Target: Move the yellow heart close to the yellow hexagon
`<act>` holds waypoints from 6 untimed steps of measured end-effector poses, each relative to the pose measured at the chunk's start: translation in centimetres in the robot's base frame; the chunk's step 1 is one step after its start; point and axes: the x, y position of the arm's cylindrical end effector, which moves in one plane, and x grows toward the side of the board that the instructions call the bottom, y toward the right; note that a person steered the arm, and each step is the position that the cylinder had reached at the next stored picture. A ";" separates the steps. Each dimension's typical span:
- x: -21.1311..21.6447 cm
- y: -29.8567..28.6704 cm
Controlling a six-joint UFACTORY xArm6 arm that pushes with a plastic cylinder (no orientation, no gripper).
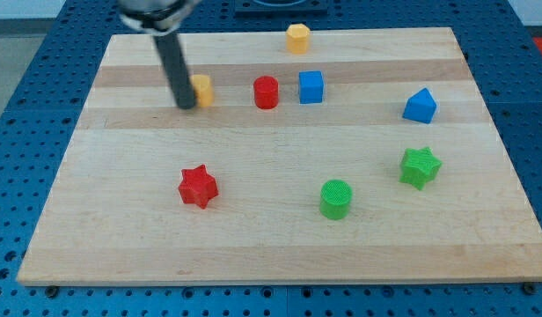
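The yellow heart (202, 90) lies on the wooden board at the upper left of centre, partly hidden by my rod. My tip (185, 105) rests against the heart's left side. The yellow hexagon (297, 38) sits near the board's top edge, up and to the right of the heart, well apart from it.
A red cylinder (266, 92) and a blue cube (311, 86) stand just right of the heart. A blue block (420, 106) is at the right. A green star (420, 166), a green cylinder (336, 198) and a red star (198, 186) lie lower down.
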 end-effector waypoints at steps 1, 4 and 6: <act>-5.4 4.7; -7.8 5.2; -9.6 5.4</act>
